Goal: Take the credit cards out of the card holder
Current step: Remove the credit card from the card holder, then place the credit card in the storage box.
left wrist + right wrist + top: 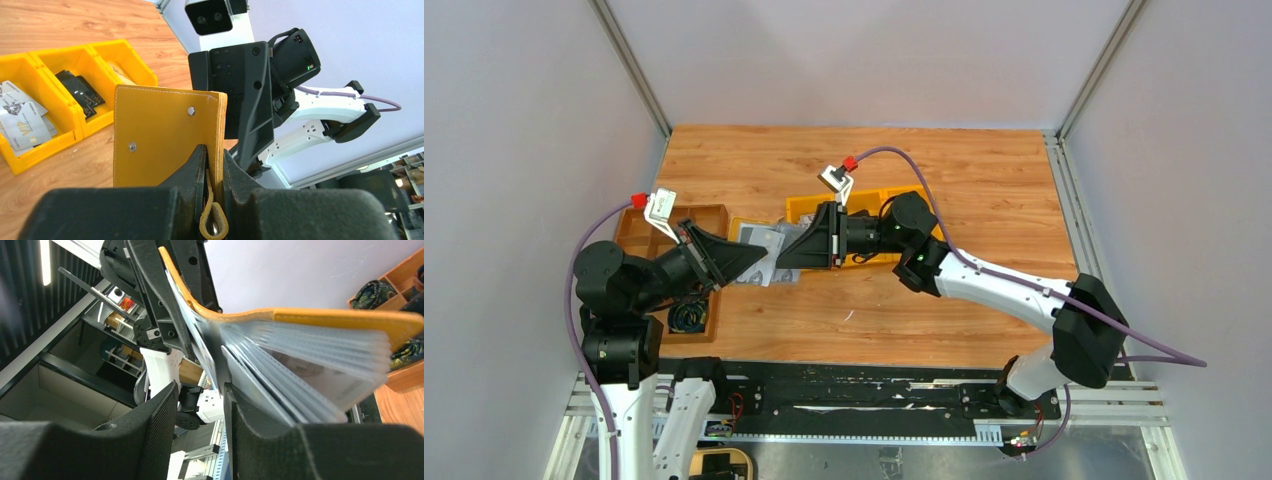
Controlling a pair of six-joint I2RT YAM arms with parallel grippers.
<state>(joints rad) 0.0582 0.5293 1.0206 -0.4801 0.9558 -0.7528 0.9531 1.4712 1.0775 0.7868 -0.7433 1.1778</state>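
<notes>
My left gripper [214, 156] is shut on the edge of the mustard-yellow card holder [165, 135] and holds it upright above the table; two silver snap studs show on its outside. In the right wrist view the card holder [320, 317] hangs open, with its clear card sleeves [300, 365] fanned out. My right gripper [200, 390] is open right beside the sleeves, which lie against the outer side of one finger [260, 440], with nothing between the jaws. In the top view the left gripper [759, 258] and right gripper [782, 258] meet tip to tip and partly hide the holder.
Yellow bins [75, 62] stand behind on the wooden table; one holds loose cards [20, 122], another dark flat items [80, 92]. A brown compartment tray [686, 218] sits at the left under the left arm. The bins [809, 208] lie under the right arm.
</notes>
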